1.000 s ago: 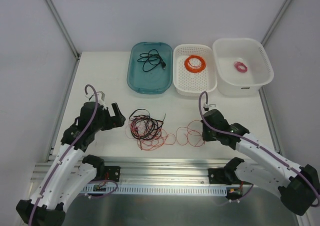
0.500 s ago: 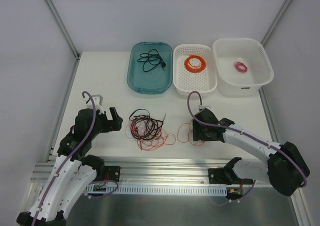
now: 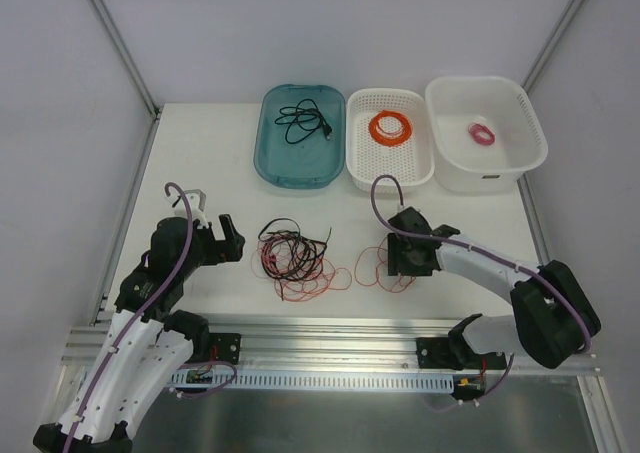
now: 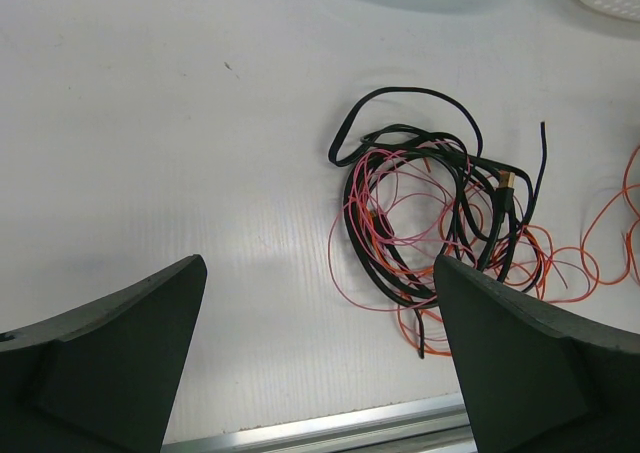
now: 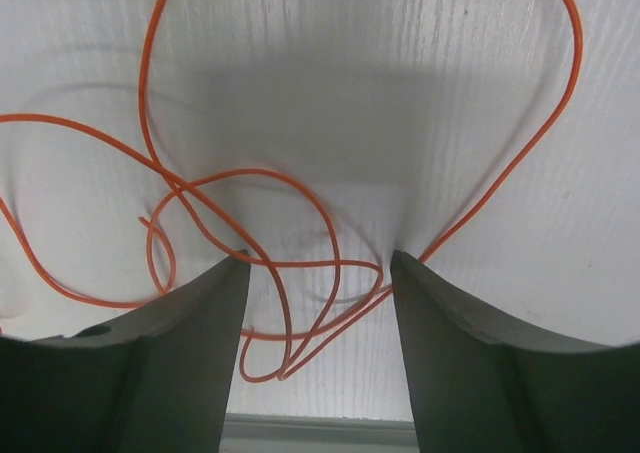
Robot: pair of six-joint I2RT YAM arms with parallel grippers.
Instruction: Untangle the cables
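Note:
The cables (image 3: pixel 293 257) lie as a loose clump near the table's front: a black cord (image 4: pixel 400 138), a thin pink wire (image 4: pixel 385 198) and a thin orange wire (image 3: pixel 375 270) whose loops trail off to the right. My right gripper (image 3: pixel 393 265) is down over those orange loops. In the right wrist view it (image 5: pixel 320 263) is open, its fingers (image 5: pixel 190 363) straddle the orange wire (image 5: pixel 300 263) on the table, and nothing is pinched. My left gripper (image 3: pixel 233 239) hovers wide open left of the clump, and the left wrist view shows it (image 4: pixel 318 273) holding nothing.
At the back stand a teal tray (image 3: pixel 268 163) with a black cable (image 3: pixel 303 121), a white perforated basket (image 3: pixel 352 143) with an orange ring coil (image 3: pixel 389 127), and a white tub (image 3: pixel 490 173) with a pink ring coil (image 3: pixel 482 133). An aluminium rail (image 3: pixel 330 333) edges the front.
My right gripper went from shut to open and shifted left onto the orange loops. The left arm drew back slightly early on, then held still.

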